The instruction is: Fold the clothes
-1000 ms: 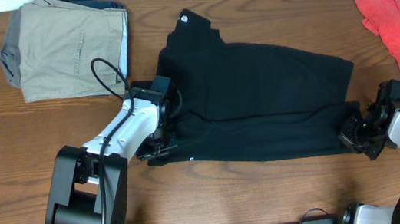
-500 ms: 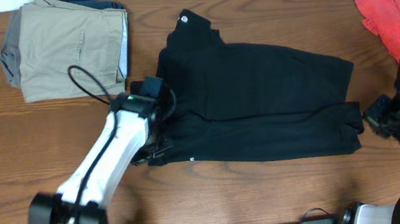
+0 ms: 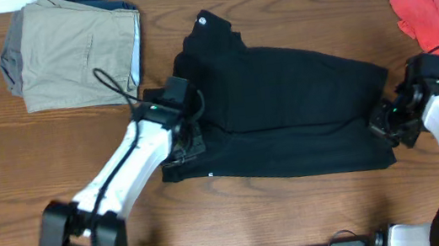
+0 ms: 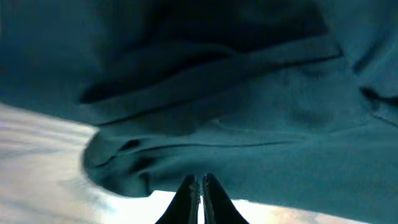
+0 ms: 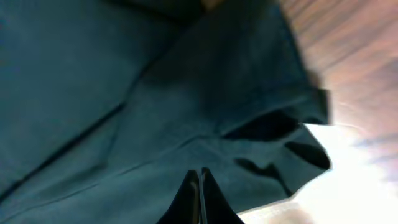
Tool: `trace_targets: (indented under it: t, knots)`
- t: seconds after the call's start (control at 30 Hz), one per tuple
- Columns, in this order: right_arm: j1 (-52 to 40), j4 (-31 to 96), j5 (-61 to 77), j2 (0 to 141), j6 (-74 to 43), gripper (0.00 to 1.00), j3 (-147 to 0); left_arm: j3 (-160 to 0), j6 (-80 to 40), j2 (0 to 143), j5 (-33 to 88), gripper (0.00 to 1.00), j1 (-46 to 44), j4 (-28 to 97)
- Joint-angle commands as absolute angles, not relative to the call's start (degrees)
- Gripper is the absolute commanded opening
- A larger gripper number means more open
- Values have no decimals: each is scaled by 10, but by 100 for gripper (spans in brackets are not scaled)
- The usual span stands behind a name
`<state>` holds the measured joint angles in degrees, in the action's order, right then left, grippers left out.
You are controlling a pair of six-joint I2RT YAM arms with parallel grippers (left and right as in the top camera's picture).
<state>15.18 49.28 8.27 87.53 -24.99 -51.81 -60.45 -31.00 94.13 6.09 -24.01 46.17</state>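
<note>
The clothes [image 3: 285,106] are a black garment lying flat across the table's middle, with a small white round logo [image 3: 203,21] at its far left corner. My left gripper [image 3: 181,142] is at the garment's left edge. In the left wrist view its fingers [image 4: 198,180] are shut, with their tips in the air above the fabric's rumpled hem [image 4: 249,124]. My right gripper [image 3: 385,125] is at the garment's right end. In the right wrist view its fingers [image 5: 199,171] are shut and lie over the cloth [image 5: 124,93] near its corner.
A folded khaki-beige garment [image 3: 74,49] lies at the back left on a darker item. A coral-red top [image 3: 434,10] lies at the back right, close to my right arm. Bare wooden table [image 3: 300,214] shows in front of the black garment.
My right gripper swung out to the right off the garment, then came back onto its right end. My left gripper shifted slightly right along the left edge. The garment has barely moved.
</note>
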Motion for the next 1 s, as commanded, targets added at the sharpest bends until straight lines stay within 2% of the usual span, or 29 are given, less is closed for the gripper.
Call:
trace_targets:
  t: [0.0, 0.23, 0.37, 0.77, 0.97]
  knots:
    - [153, 482, 73, 896, -268, 1, -493, -602, -298, 979, 69, 6, -238, 461]
    - [159, 471, 10, 931, -286, 1, -487, -602, -296, 1037, 11, 6, -233, 459]
    - [176, 473, 0, 947, -302, 1, -486, -602, -343, 1039, -39, 6, -227, 486]
    - [227, 488, -26, 955, -302, 1, -486, -602, -351, 1039, -41, 6, -219, 502]
    - [268, 517, -26, 955, -302, 1, -486, -602, -362, 1038, -36, 6, -219, 550]
